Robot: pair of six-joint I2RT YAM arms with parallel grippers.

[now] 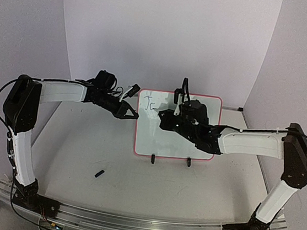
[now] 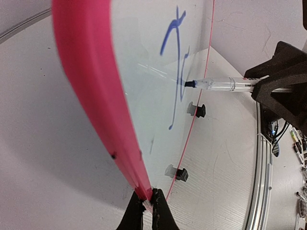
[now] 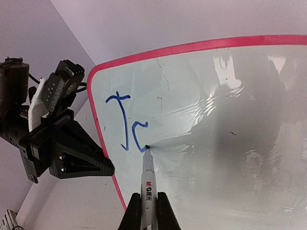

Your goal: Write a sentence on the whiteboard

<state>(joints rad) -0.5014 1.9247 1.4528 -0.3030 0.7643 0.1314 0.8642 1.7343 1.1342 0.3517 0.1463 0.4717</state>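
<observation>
Two arms rise from bases at 7 and 5 o'clock in the top view, bend at high elbows and reach inward to the middle of the table (image 1: 83,151). The left gripper (image 2: 148,199) has its fingers pinched on the pink left rim of the whiteboard (image 1: 156,143). The right gripper (image 3: 146,201) has its fingers clamped on a clear-barrelled marker (image 3: 147,177). The right forearm crosses in front of the board from 3 o'clock and hides much of its middle. The board stands upright on two black clip feet (image 1: 153,159), its long axis running 9 to 3 o'clock and its face turned toward 6 o'clock. Of the sentence (image 3: 127,122), only a blue "J" and a partial second letter show, at the board's upper left. The marker points at 12 o'clock in the right wrist view, with its tip on the second letter. A small dark cap (image 1: 100,173) lies on the table toward 7 o'clock, well apart from the board.
</observation>
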